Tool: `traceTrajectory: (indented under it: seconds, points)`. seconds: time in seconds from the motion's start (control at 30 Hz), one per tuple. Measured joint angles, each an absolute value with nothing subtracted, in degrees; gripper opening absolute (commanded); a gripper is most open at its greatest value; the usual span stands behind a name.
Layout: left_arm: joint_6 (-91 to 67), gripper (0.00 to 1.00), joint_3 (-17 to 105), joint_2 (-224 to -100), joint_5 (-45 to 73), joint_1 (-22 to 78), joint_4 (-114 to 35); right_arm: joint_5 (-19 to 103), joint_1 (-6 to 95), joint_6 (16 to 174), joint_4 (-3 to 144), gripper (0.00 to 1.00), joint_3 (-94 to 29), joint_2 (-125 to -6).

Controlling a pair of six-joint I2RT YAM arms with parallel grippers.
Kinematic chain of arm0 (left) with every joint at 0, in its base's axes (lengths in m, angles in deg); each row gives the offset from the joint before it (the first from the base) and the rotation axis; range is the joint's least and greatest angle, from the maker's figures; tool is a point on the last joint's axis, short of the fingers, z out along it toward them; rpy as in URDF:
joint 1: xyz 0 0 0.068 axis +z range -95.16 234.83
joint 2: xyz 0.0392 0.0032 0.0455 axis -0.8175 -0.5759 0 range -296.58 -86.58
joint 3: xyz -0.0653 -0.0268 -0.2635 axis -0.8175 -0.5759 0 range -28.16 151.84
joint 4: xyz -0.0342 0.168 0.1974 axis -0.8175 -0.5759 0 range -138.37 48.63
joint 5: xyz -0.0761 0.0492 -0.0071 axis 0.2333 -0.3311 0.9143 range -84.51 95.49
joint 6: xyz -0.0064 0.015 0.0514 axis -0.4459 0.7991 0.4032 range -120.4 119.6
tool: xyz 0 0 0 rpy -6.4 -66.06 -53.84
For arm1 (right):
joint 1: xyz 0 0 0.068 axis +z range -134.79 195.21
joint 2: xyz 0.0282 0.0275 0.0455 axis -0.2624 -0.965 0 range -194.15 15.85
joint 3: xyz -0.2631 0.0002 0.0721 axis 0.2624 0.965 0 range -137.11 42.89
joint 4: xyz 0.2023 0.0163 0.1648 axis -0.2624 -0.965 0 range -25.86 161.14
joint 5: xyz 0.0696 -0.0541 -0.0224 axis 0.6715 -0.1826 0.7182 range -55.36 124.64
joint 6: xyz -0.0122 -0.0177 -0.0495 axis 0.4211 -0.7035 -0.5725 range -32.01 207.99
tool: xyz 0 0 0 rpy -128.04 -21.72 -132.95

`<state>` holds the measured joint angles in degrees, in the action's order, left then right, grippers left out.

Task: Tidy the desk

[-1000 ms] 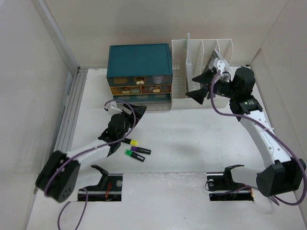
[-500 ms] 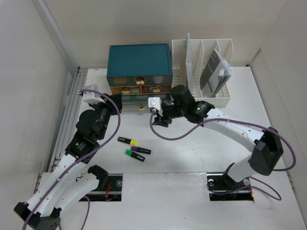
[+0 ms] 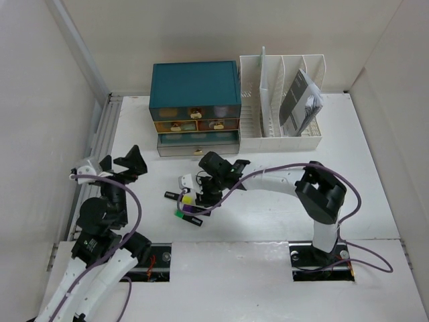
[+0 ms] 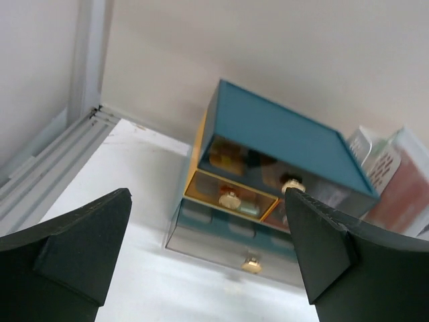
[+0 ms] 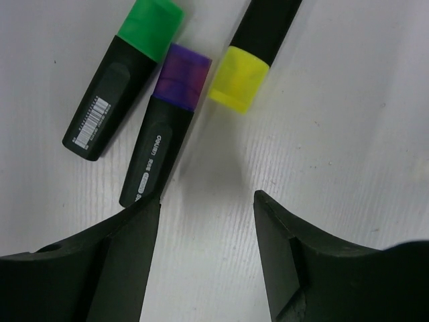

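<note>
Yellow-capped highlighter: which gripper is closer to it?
Right. The right gripper hovers close by the yellow-capped highlighter; the left gripper is off to its left, facing the teal drawer box.

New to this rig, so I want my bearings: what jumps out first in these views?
The teal drawer box stands out at the back of the white desk. Nearer the middle lie a green-capped highlighter, a purple-capped highlighter and a yellow-capped highlighter, with the right claw open close beside them.
</note>
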<state>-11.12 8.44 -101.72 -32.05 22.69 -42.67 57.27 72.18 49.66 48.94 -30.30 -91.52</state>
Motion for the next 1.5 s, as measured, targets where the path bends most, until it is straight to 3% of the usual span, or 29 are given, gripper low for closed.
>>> traceTrajectory:
  seconds: [0.8, 0.9, 1.03, 1.17, 1.27, 1.43, 1.5]
  points:
    - [-11.1, 0.97, 8.3, -99.2, -34.8, 22.7, -41.6, 57.8, 76.9, 58.8, 49.1, 0.64, -32.4, -96.7]
    - [-11.1, 0.97, 8.3, -99.1, -34.6, 22.7, -41.6, 57.7, 77.5, 59.9, 50.1, 0.6, -32.4, -97.2]
    - [-11.1, 0.96, 8.3, -98.8, -34.3, 22.7, -41.6, 56.4, 77.6, 61.4, 52.2, 0.45, -32.6, -97.8]
    - [-11.0, 0.95, 8.2, -98.7, -33.4, 22.7, -41.6, 53.9, 77.6, 62.9, 53.6, 0.13, -33.3, -98.6]
    - [-10.8, 0.91, 8.2, -98.7, -32.5, 22.7, -41.6, 52.4, 77.6, 63.2, 53.8, 0.0, -34.0, -99.0]
    - [-9.8, 0.69, 8.0, -98.7, -29.1, 22.7, -41.3, 46.9, 77.6, 63.0, 53.7, 0.0, -34.9, -99.2]
    - [-9.1, 0.68, 7.9, -98.7, -27.3, 22.7, -41.2, 43.6, 77.6, 62.2, 53.6, 0.0, -35.0, -99.0]
